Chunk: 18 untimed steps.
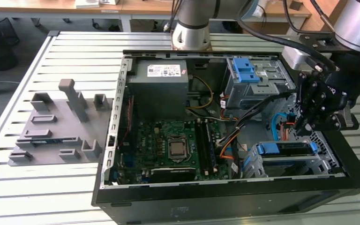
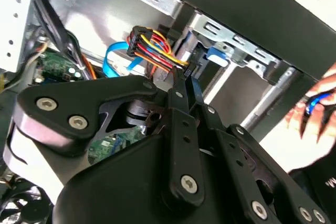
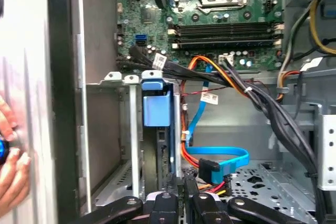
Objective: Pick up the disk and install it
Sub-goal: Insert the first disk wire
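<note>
From my station I count 1 arm and 1 end effector [image 1: 303,127], working inside 1 open computer case [image 1: 230,201] that lies on the slatted table [image 1: 73,47]. Also on the table, at the exterior view's left, is 1 grey fixture [image 1: 55,126] with upright posts.

Inside the case I make out 1 power supply [image 1: 158,77], 1 green motherboard [image 1: 161,136] with 1 processor socket [image 1: 177,147], and 2 drive cages. The upper cage carries 2 blue latches [image 1: 245,70].

There is 1 disk [image 1: 283,149]. It sits in the lower drive cage [image 1: 330,164] at the exterior view's right, near the case's front wall. From there it reads as a dark strip capped by a blue bracket at each end. In the first wrist view I see it edge-on, its blue bracket tab [image 3: 156,106] standing in the cage slot, with the metal body mostly hidden.

The end effector hangs just beside that cage, apart from the disk. Its fingers [image 2: 178,103] are drawn together, and I cannot tell whether anything is pinched between them. Near its tips are 1 flat blue data cable [image 3: 220,156] and 1 bundle of red, yellow and black wires [image 2: 152,45].

1 person's hand [image 3: 8,150] rests outside the case wall, holding something small and blue.
</note>
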{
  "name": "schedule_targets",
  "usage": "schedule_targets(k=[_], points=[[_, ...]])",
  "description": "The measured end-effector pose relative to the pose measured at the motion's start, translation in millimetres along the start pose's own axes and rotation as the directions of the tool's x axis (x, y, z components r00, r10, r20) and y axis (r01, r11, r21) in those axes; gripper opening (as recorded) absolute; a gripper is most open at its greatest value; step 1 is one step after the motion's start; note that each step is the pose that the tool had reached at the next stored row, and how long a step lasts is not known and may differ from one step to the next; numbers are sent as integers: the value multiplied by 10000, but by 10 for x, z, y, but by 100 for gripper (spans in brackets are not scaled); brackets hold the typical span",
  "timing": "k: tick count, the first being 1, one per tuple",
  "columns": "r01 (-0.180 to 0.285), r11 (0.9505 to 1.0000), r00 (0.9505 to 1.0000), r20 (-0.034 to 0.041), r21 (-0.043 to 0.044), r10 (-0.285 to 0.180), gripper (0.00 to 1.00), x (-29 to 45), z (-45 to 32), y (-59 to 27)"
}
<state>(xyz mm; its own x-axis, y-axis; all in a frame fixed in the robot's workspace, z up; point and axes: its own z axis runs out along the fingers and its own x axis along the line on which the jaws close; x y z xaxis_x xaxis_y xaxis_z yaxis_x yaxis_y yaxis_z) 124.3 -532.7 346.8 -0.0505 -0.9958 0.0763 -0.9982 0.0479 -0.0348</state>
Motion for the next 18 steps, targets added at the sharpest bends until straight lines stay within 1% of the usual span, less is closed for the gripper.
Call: schedule_targets(k=[1,2,7,10,12,18], points=[[-3,10000,10000,96,-5,3,18,5,4,0],[-4,10000,9999,137,-7,4,18,13,9,-1],[-3,10000,9999,138,-7,3,18,71,26,-2],[-4,10000,9999,138,-8,4,18,102,34,16],[-4,10000,9999,138,-8,4,18,109,38,33],[-3,10000,9999,137,-8,3,18,111,40,35]])
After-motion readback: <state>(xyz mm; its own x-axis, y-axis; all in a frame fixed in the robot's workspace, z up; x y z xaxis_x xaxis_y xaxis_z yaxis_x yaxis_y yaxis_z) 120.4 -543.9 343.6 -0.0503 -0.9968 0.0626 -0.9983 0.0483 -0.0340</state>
